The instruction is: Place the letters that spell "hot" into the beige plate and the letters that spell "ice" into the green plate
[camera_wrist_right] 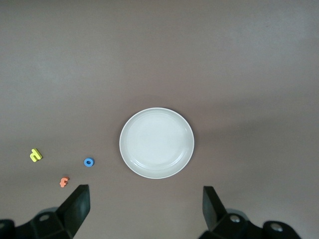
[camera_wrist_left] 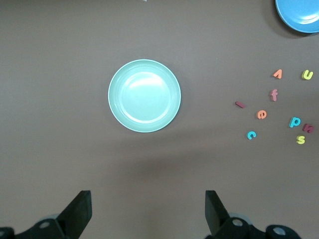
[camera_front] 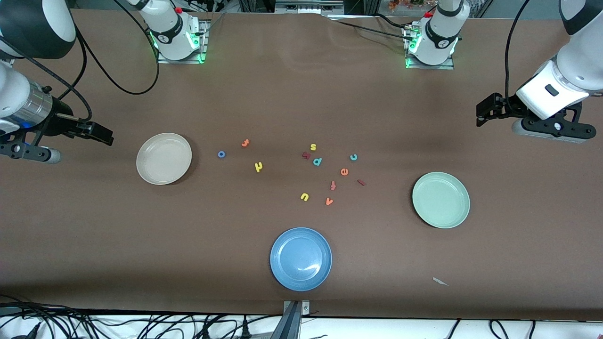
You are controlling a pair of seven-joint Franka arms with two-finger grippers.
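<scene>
The beige plate [camera_front: 164, 158] [camera_wrist_right: 156, 143] lies empty toward the right arm's end. Beside it are the blue o [camera_front: 221, 154] [camera_wrist_right: 88, 162], orange t [camera_front: 245, 142] [camera_wrist_right: 64, 181] and yellow h [camera_front: 258, 166] [camera_wrist_right: 35, 155]. The green plate [camera_front: 441, 199] [camera_wrist_left: 144, 95] lies empty toward the left arm's end. The teal c [camera_front: 354, 157] [camera_wrist_left: 251, 135], orange e [camera_front: 344, 172] [camera_wrist_left: 261, 114] and dark red i [camera_front: 361, 182] [camera_wrist_left: 240, 104] sit mid-table. My right gripper [camera_front: 106, 135] [camera_wrist_right: 146, 209] hangs open over bare table beside the beige plate. My left gripper [camera_front: 481, 115] [camera_wrist_left: 148, 211] hangs open beside the green plate.
A blue plate [camera_front: 301, 258] lies nearest the front camera, mid-table. Other letters mingle with the c, e and i: yellow s [camera_front: 313, 147], teal p [camera_front: 317, 161], red-orange f [camera_front: 333, 185], yellow u [camera_front: 304, 197], orange v [camera_front: 329, 201]. A paper scrap [camera_front: 440, 281] lies near the front edge.
</scene>
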